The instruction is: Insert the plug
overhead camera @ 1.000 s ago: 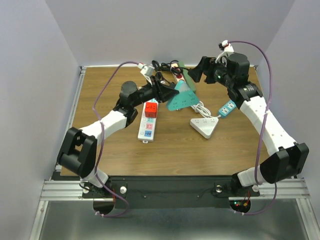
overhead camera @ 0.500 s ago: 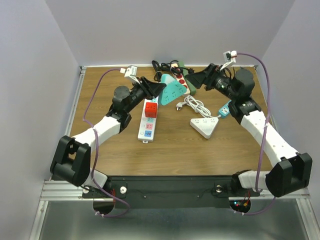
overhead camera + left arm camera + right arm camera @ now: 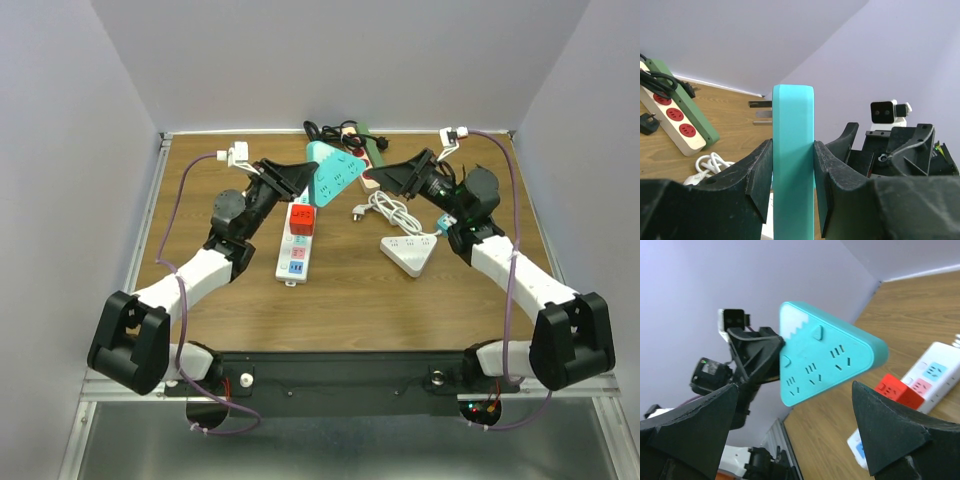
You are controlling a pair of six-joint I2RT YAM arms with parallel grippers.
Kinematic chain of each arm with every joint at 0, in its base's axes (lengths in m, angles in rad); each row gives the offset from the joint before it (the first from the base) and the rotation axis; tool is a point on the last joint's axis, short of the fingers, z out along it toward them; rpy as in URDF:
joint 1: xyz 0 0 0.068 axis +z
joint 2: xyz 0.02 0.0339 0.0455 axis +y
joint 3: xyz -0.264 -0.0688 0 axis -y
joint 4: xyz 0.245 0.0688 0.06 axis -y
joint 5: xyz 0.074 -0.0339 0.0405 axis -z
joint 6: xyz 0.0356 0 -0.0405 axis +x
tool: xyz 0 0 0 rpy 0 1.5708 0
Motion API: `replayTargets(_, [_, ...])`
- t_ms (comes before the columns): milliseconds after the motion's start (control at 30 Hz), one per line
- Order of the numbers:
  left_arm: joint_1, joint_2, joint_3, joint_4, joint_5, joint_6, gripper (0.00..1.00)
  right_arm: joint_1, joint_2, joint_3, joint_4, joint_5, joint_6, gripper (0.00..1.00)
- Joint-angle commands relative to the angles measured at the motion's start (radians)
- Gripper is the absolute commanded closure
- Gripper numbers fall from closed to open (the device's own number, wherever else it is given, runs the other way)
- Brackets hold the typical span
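Teal triangular power strip [image 3: 335, 172] aloft, edgewise in left hand [image 3: 305, 180]

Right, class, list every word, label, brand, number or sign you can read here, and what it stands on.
None can be read in any view.
The teal triangular plastic power strip shows only socket slots and a white zigzag mark, no lettering.
Any print on the white rectangular power strip or red cube adapter is too small.

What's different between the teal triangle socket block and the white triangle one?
The teal power strip is up in the air and tilted, clamped by the left gripper. The white power strip lies flat on the table with nothing touching it. Their colours differ too, teal against white. Both are triangular, with sockets on one face.
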Motion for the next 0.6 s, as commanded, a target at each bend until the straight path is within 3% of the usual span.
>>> replayTargets(0, [-0.023, -0.042, -0.002, 0.189, -0.062, -0.058, 1.0, -0.006, 0.018, -0.009, 0.227, -0.044, 0.097, 0.0])
replayTargets(567, [-0.164, 0.008, 0.041, 0.301, -0.159, -0.058, 1.0, 0.029, 0.058, -0.066, 0.303, -0.047, 0.114, 0.0])
